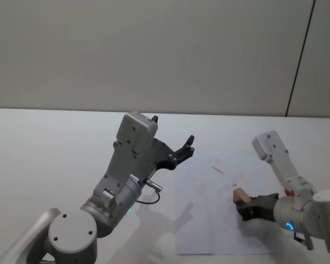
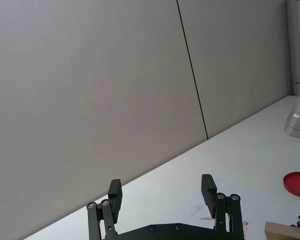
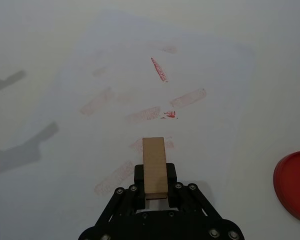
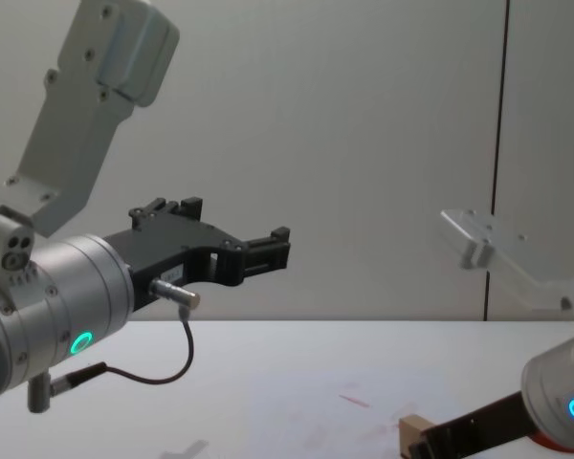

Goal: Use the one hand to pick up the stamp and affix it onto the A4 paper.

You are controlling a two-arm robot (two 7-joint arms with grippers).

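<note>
A plain grey wall (image 1: 154, 49) stands behind a white tabletop (image 1: 44, 143). On the table's right half lies the large thin white A4 paper (image 1: 209, 220), marked with faint red stamped streaks. The right black two-fingered gripper (image 1: 245, 209), on a silver wrist with a blue glowing ring, reaches over the paper's right part. Its fingers are closed onto the small light-tan wooden rectangular stamp (image 1: 241, 194). The stamp is low over the sheet; whether it touches cannot be told. A flat red round ink pad (image 3: 294, 185) sits just right of the paper. The left black gripper (image 1: 186, 148) hangs raised at the left, fingers spread wide and holding nothing.
</note>
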